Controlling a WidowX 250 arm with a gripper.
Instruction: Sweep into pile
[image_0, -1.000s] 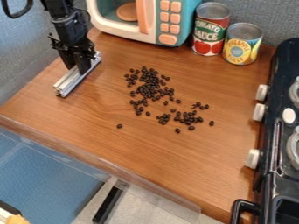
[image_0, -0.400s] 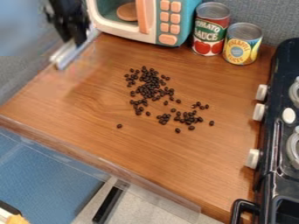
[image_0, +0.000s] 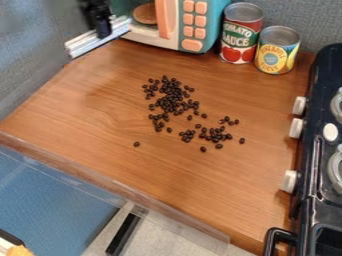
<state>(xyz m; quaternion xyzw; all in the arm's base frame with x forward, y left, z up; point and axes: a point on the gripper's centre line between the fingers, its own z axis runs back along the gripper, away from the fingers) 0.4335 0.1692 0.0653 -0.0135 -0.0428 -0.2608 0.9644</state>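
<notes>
My black gripper (image_0: 102, 31) is at the upper left, raised over the counter's back left corner, shut on a silver metal bar (image_0: 81, 44). The bar is held by its middle, its left end lower in the view than its right. Dark beans lie on the wooden counter (image_0: 87, 117), well to the right of and below the bar. Their densest group (image_0: 172, 100) is near the middle; a looser group (image_0: 214, 135) lies to its lower right. One stray bean (image_0: 137, 144) rests apart at the lower left.
A toy microwave (image_0: 199, 25) stands at the back, beside a red tomato can (image_0: 241, 34) and a yellow pineapple can (image_0: 276, 51). The black toy stove (image_0: 317, 150) lines the right side. A clear strip (image_0: 120, 185) runs along the counter's front edge.
The gripper and bar have moved up and slightly right in the view, away from the counter, and the bar has turned to a flatter slant. The beans have not moved.
</notes>
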